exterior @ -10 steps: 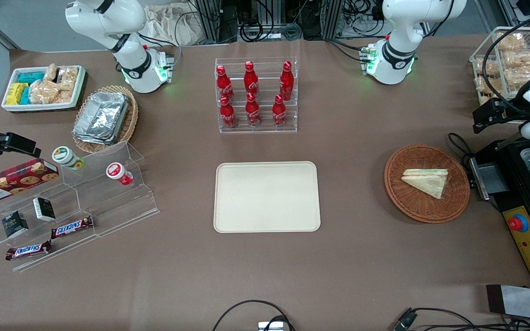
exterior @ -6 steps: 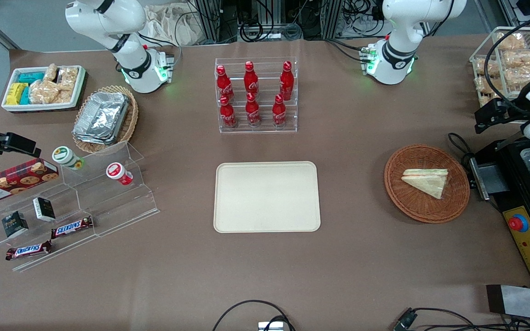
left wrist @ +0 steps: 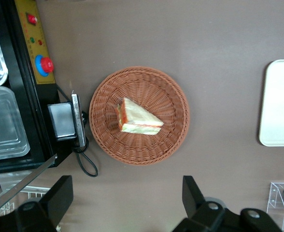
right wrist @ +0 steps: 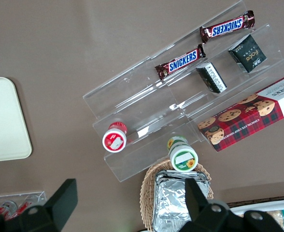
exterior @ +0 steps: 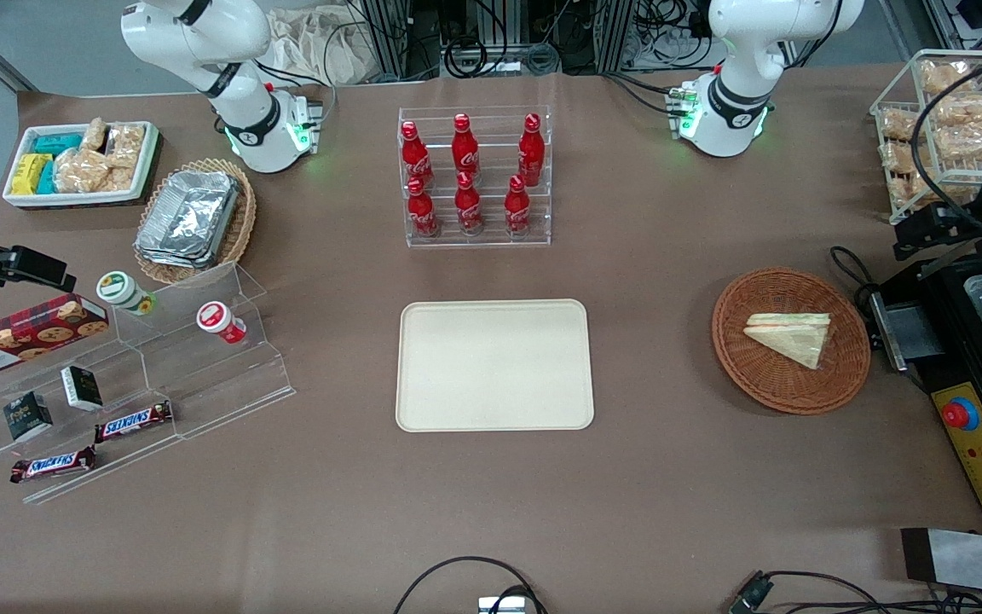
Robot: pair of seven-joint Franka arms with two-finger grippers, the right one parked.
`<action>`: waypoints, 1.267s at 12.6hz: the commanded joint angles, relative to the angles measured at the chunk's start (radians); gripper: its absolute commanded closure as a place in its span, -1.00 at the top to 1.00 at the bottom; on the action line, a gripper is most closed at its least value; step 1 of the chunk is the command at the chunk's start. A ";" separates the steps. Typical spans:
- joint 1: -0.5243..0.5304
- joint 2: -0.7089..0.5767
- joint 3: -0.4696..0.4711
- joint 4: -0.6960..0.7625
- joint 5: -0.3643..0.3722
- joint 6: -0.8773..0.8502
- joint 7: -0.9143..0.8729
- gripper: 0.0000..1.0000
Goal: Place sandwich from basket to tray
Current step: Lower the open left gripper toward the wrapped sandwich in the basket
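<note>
The sandwich point(exterior: 789, 337) point(left wrist: 137, 118), a wrapped pale wedge with orange and green filling along its edge, lies flat in the round reddish-brown basket point(exterior: 764, 384) point(left wrist: 166, 96). The cream tray point(exterior: 495, 365) point(left wrist: 279, 108) sits bare at mid-table, toward the parked arm's end from the basket. My gripper point(exterior: 926, 230) point(left wrist: 127, 198) hangs high at the working arm's end of the table, farther from the front camera than the basket and off to its side. It is open, holds nothing, and only bare table shows between its black fingers point(left wrist: 60, 198).
A black machine point(exterior: 968, 401) with a red button stands close beside the basket, with a black cable loop point(left wrist: 86, 162) on the table near it. A wire rack of bagged snacks point(exterior: 943, 111) stands farther back. A clear rack of red bottles point(exterior: 474, 179) stands farther back than the tray.
My gripper has shifted a little toward the working arm's end of the table and slightly nearer the front camera. The sandwich, basket and tray have not moved.
</note>
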 commanded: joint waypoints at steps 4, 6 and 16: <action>0.055 0.003 0.013 -0.100 -0.031 0.090 -0.060 1.00; 0.068 -0.018 0.019 -0.172 -0.051 0.153 -0.084 1.00; 0.089 -0.107 0.055 -0.547 -0.143 0.499 -0.297 1.00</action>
